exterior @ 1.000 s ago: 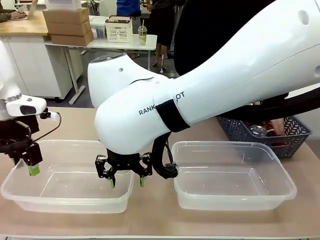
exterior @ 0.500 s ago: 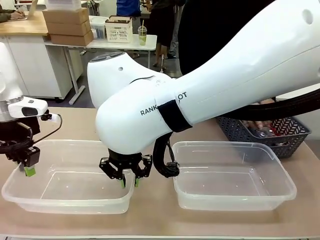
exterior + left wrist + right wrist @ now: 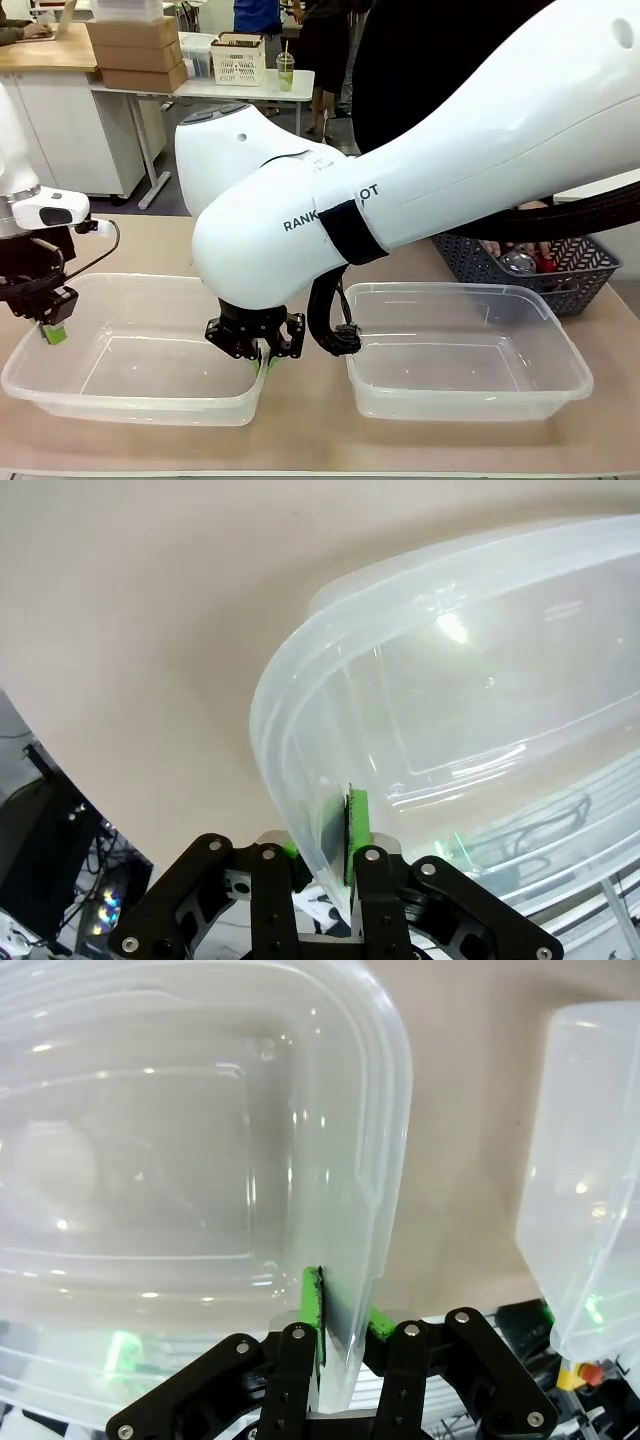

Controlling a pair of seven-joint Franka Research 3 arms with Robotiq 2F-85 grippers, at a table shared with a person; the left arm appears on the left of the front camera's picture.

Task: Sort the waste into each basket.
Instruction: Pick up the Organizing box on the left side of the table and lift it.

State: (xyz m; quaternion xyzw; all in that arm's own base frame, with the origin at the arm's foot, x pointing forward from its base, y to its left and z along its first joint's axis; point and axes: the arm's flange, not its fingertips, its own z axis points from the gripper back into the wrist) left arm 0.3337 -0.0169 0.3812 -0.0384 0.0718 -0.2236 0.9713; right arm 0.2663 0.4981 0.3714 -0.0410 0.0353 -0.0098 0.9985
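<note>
Clear plastic, the left tub (image 3: 130, 400) is pinched at both ends: the left gripper (image 3: 54, 334) is clamped on its outer rim wall, green pads (image 3: 357, 825) either side of the plastic, and the right gripper (image 3: 262, 362) is clamped on the rim at the tub's other end (its arm reaches across the middle). The right tub (image 3: 470, 395) sits just beside that end, apart from it. Beyond the right tub stands a dark lattice basket (image 3: 470, 265) holding the waste (image 3: 520, 262), a person's hand (image 3: 530, 245) in it.
</note>
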